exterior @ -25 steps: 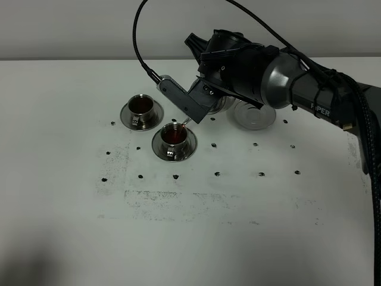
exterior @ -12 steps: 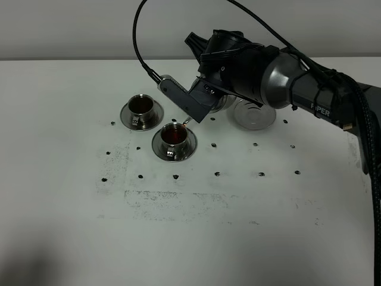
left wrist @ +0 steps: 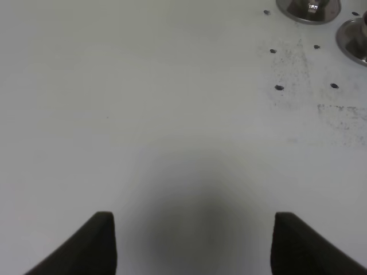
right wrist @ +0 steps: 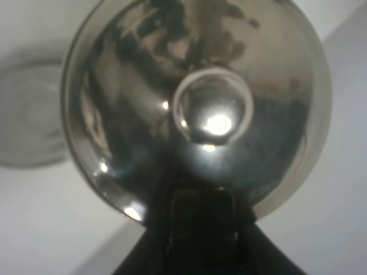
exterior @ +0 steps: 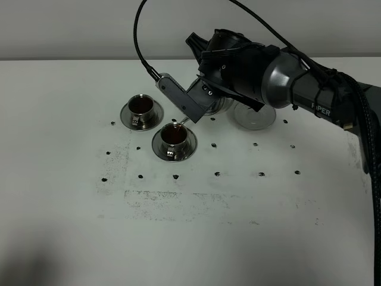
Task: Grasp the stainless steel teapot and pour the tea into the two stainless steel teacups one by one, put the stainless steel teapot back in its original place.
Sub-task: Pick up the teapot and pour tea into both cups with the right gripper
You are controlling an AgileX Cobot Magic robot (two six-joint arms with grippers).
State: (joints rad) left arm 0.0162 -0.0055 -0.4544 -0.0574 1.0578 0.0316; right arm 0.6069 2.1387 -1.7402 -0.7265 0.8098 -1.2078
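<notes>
Teapot tilted in the air, held by the closed right fingers, spout over the nearer teacup. Tea visible in both cups, farther teacup included. Pouring probably near its end; return to the glass disc on the tabletop not yet done. Left fingers spread apart, holding nothing.

Right end effector kept teapot tilted; spout still over near cup.
</notes>
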